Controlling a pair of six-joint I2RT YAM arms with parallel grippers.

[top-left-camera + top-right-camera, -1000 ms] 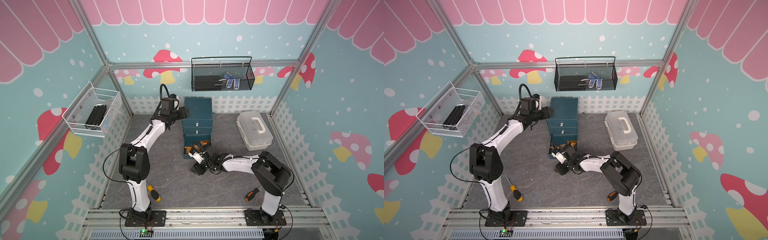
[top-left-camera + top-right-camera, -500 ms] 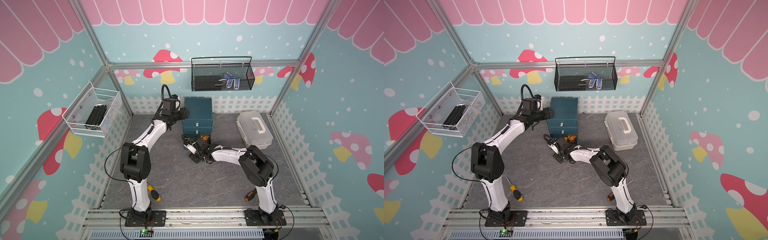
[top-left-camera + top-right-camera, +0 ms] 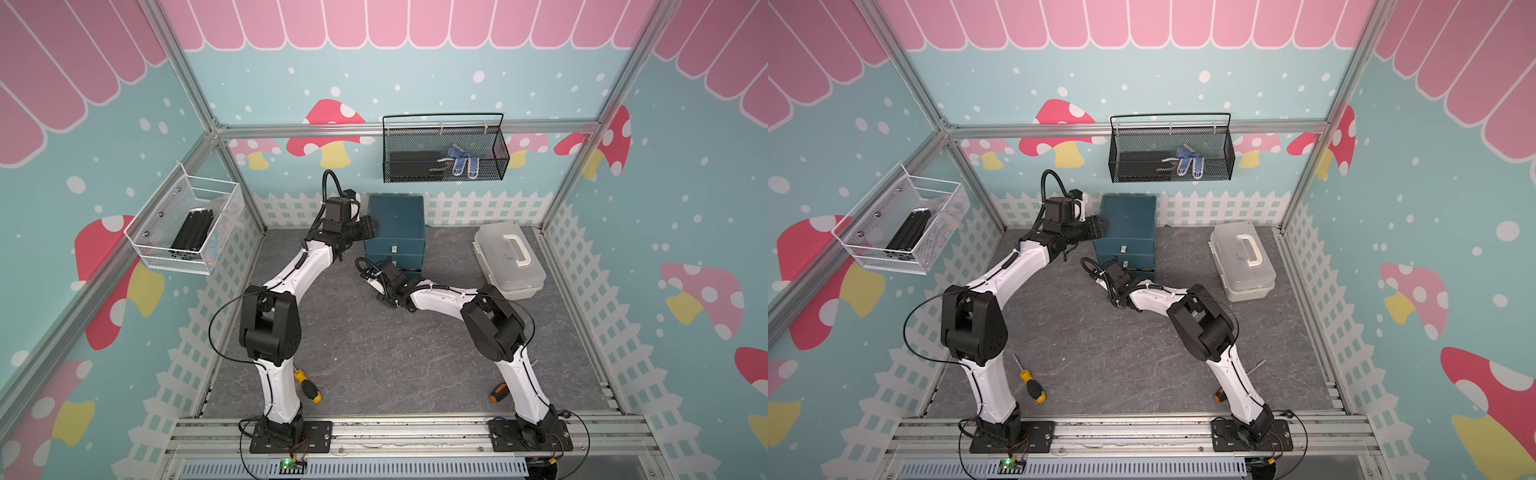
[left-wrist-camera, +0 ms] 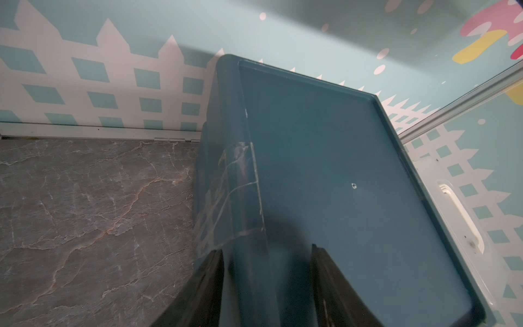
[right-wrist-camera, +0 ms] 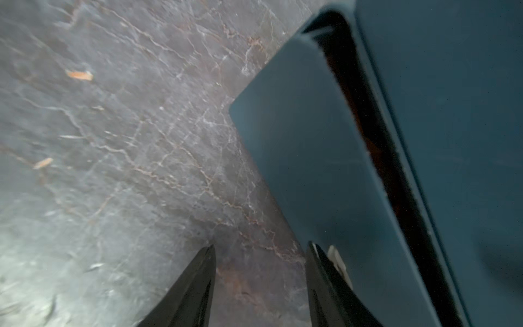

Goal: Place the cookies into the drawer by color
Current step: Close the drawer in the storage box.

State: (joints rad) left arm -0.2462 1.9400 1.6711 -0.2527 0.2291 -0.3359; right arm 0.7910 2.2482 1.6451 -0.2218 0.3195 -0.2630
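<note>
Bench (image 3: 374,353) bare of cookies; my left hand (image 4: 266,250) and right hand (image 5: 261,245), both apart, attend the drawer (image 3: 395,220), bottom tier (image 5: 305,170) nearly shut: seemingly almost done.

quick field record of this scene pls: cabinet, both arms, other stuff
cabinet: teal, at the back wall
bottom drawer: open a crack
left tool: open, straddling the cabinet's top edge
right tool: open, at the bottom drawer's front
white case: right of the cabinet
yellow screwdriver: floor, near left arm's base
orange screwdriver: floor, near right arm's base
</note>
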